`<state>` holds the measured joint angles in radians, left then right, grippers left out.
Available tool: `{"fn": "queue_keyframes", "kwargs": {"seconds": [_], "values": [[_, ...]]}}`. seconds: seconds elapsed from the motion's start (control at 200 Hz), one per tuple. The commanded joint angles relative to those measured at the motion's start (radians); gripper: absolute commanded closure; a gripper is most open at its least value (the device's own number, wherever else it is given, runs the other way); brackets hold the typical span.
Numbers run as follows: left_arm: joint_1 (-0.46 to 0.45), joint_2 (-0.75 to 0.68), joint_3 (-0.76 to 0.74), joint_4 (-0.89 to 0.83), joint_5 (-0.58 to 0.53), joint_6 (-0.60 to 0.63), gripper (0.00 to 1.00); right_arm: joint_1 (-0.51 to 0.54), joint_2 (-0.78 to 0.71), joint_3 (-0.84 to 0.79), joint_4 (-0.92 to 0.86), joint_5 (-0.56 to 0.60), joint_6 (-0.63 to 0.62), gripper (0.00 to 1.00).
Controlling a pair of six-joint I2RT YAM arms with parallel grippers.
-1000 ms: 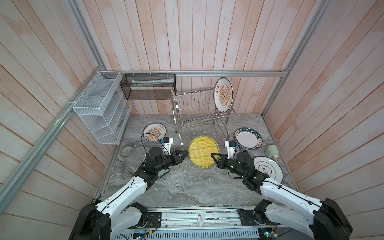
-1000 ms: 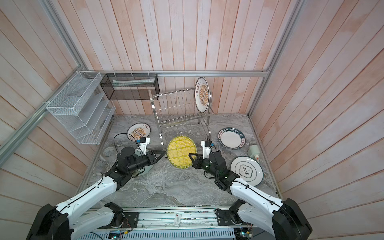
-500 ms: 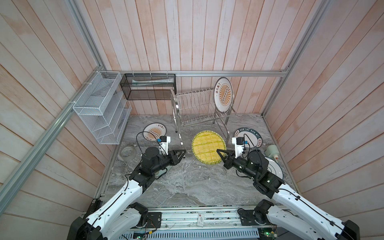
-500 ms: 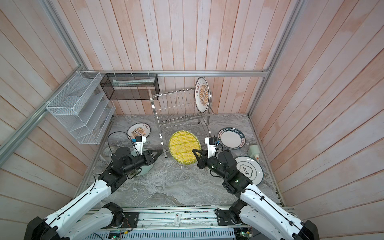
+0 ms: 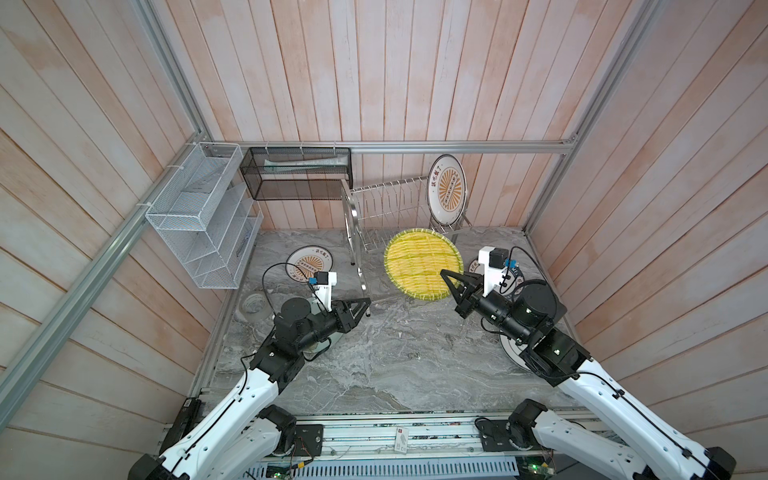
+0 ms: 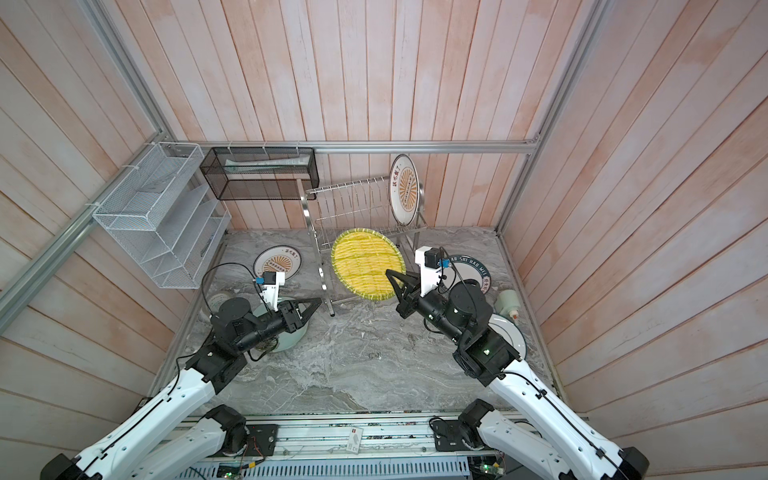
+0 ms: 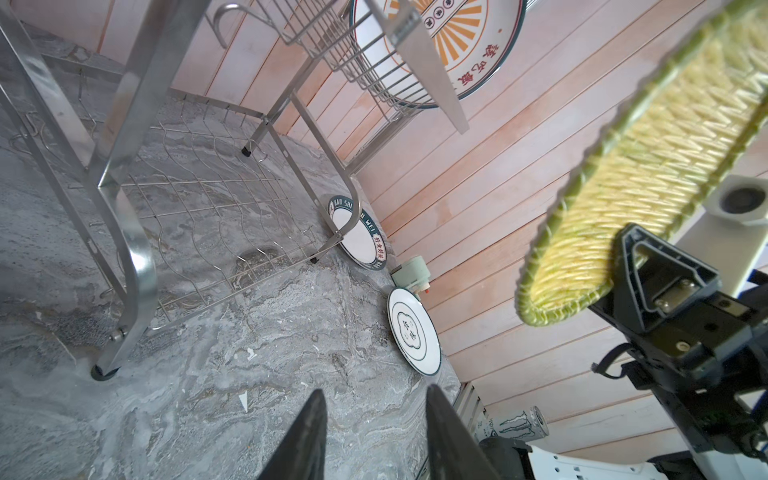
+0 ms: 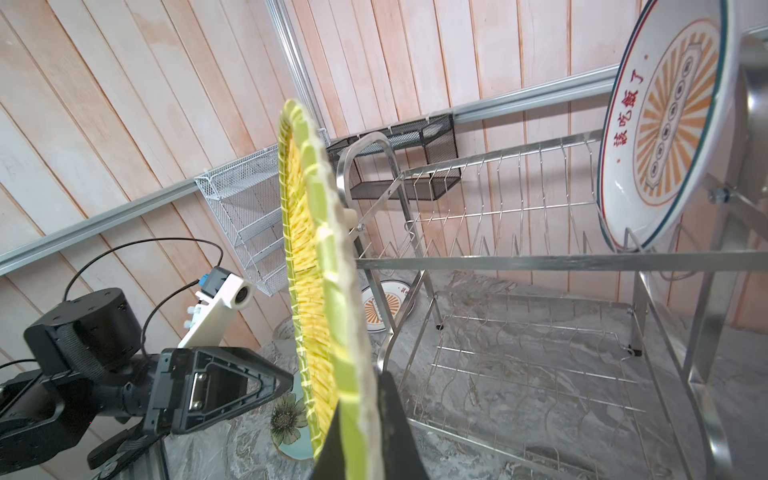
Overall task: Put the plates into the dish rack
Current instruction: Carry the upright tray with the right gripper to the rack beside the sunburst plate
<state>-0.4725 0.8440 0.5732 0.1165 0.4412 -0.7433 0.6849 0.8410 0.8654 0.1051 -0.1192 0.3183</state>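
The right gripper (image 5: 448, 277) is clamped on the rim of the round yellow woven-look plate (image 5: 419, 259), carried on edge before the shiny 2-tier steel wire dish rack (image 5: 348, 216); next it likely needs lowering between 2 upright prongs (image 5: 400, 204), with the left gripper (image 5: 365, 302) hovering parted and empty.

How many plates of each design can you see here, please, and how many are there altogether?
Orange sunburst plates: 2
Yellow woven plate: 1
Dark-green lettered-rim plate: 1
Cloud-outline plate: 1
Pale green flower plate: 1
Total: 6 plates
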Motion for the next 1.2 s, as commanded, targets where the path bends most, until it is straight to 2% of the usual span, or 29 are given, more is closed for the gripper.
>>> {"fn": "queue_keyframes", "kwargs": {"seconds": [0.0, 0.165, 0.32, 0.46, 0.81, 1.0, 1.195], "values": [[-0.006, -0.021, 0.007, -0.029, 0.01, 0.027, 0.59, 0.002, 0.014, 0.072, 0.089, 0.059, -0.056, 1.0], [-0.006, -0.046, 0.004, -0.028, 0.019, 0.025, 0.59, 0.002, 0.103, 0.18, 0.07, 0.13, -0.115, 1.0], [-0.006, -0.06, -0.001, -0.032, 0.019, 0.024, 0.59, 0.001, 0.198, 0.273, 0.081, 0.263, -0.17, 1.0], [-0.008, -0.072, 0.0, -0.045, 0.028, 0.022, 0.59, -0.006, 0.285, 0.374, 0.074, 0.317, -0.214, 1.0], [-0.01, -0.108, -0.019, -0.063, 0.033, 0.033, 0.59, -0.058, 0.49, 0.603, -0.021, 0.486, -0.262, 1.0], [-0.009, -0.121, -0.025, -0.052, 0.037, 0.033, 0.59, -0.123, 0.596, 0.69, -0.062, 0.456, -0.272, 1.0], [-0.011, -0.13, -0.03, -0.063, 0.036, 0.036, 0.59, -0.149, 0.664, 0.713, -0.067, 0.485, -0.281, 1.0]]}}
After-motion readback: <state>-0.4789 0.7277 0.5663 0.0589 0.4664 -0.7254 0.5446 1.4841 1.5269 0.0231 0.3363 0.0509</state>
